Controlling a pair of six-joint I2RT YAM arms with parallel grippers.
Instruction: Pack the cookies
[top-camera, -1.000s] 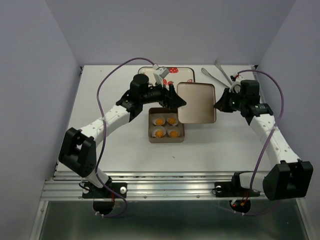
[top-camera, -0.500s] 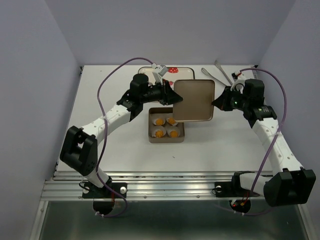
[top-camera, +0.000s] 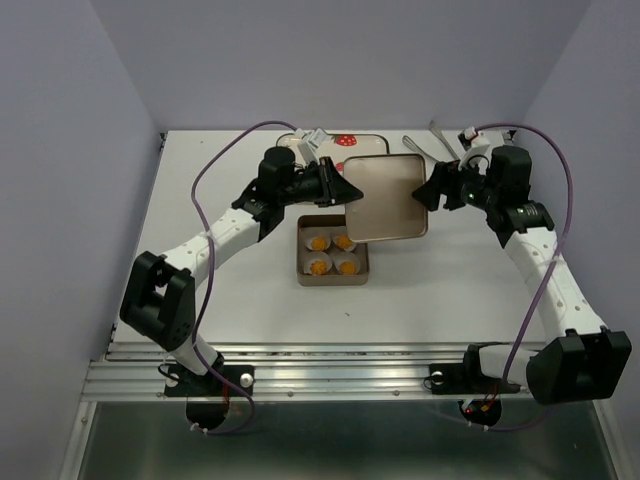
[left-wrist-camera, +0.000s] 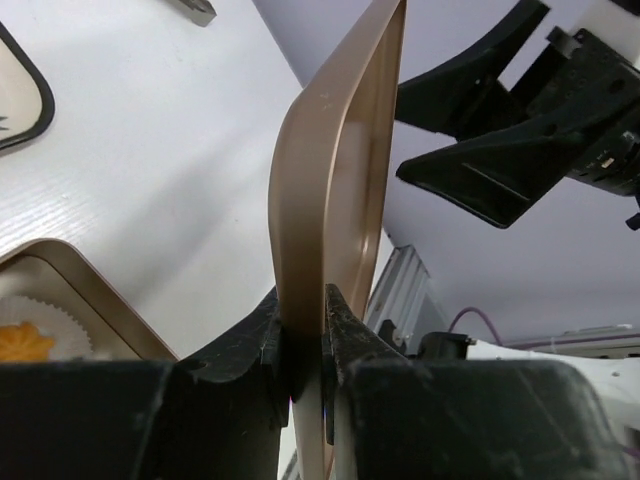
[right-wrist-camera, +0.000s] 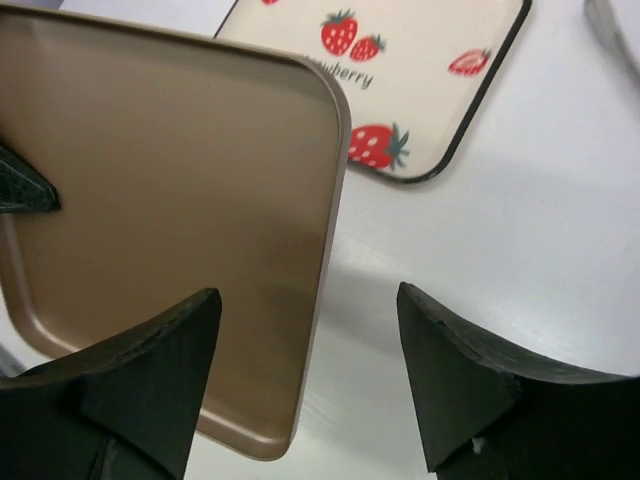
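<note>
Your left gripper jaws clamp the lid above-right of the cookies; right gripper jaws gape (empty) alongside.

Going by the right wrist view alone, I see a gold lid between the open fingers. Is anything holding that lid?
Observer: Yes. In the left wrist view the left claw is shut on the edge of the lid.
Operator: Where are the cookies? I see none.
Observer: The top view shows all four cookies lying in an open tin near the table's middle.
Operator: Is the lid over that tin?
Observer: Barely. In the top view only the lid's near left corner overlaps the tin's far right corner; the rest lies off to the right.
</note>
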